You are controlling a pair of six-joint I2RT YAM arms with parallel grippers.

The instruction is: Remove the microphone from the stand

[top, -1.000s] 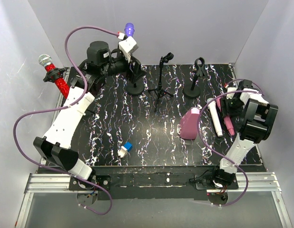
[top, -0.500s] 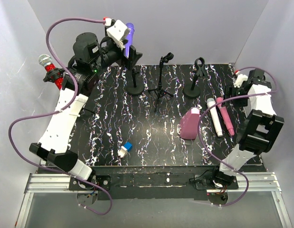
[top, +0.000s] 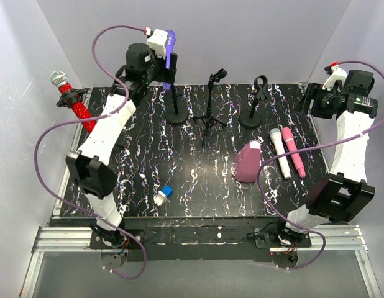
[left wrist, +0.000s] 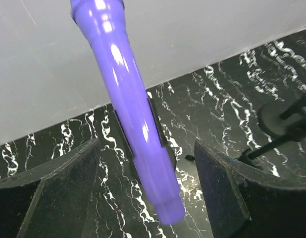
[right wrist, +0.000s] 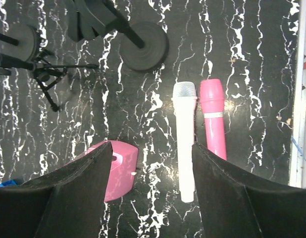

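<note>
one purple microphone (left wrist: 128, 114) in its stand (top: 176, 115).

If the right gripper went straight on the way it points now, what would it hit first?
Probably the bare marbled mat, between the pink case and the white microphone. The right gripper hangs open above it, and one finger lines up near that microphone, so it might touch first; depth is unclear.

Glossy purple microphone (left wrist: 124, 106), slightly tilted, clipped in black stand (top: 177, 115), table's back-left.
</note>
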